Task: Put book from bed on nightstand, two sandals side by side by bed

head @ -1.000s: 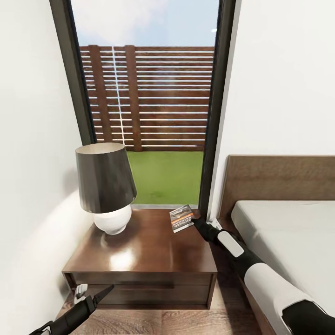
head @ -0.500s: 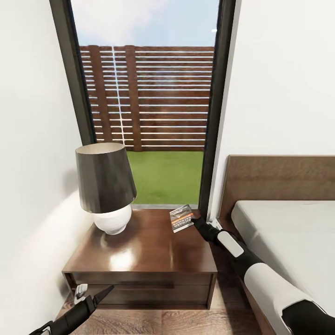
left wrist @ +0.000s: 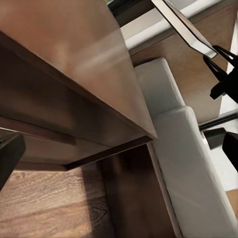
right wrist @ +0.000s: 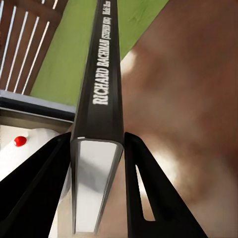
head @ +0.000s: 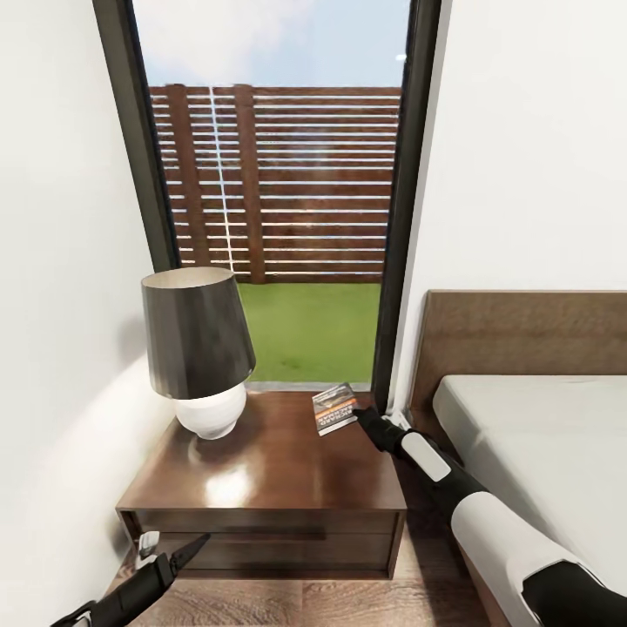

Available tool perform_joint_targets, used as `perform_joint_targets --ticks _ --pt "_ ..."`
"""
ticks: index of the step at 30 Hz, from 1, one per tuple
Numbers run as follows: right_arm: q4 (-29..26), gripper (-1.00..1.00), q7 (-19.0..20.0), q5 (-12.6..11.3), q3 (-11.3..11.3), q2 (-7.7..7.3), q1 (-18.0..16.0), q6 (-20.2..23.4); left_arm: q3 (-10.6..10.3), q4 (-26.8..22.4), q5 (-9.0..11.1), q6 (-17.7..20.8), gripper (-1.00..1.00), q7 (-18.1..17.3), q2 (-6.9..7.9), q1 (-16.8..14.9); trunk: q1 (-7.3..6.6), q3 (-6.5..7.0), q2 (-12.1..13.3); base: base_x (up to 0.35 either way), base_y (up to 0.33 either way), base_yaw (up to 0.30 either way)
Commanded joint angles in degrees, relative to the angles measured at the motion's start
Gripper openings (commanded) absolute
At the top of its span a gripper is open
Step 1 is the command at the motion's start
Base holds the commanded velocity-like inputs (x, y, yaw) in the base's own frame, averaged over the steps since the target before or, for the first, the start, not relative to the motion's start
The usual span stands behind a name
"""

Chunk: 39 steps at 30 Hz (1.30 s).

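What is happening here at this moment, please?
The right gripper holds the book between its fingers, over the back right corner of the nightstand, beside the lamp. The book is tilted, not yet flat on the wood. The left gripper hangs low in front of the drawers. The bed is to the right.

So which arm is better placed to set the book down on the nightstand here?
The right. Its gripper already clamps the book by its spine, over the back corner of the nightstand beside the lamp. The left gripper sits low in front of the drawers, holding nothing.
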Motion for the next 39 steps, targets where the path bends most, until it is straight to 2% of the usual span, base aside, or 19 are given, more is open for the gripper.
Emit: perform_joint_targets --ticks 1,39 --pt "0.0 -1.0 0.0 -0.2 0.2 -0.02 0.0 0.0 0.4 0.0 -0.4 0.5 1.0 -0.3 0.04 0.0 -0.01 -0.06 0.0 0.0 0.0 0.0" --pt "0.0 -1.0 -0.2 -0.1 0.0 0.07 0.0 0.0 0.4 0.0 -0.4 0.5 1.0 -0.6 0.29 0.0 -0.01 -0.06 0.0 0.085 0.028 0.0"
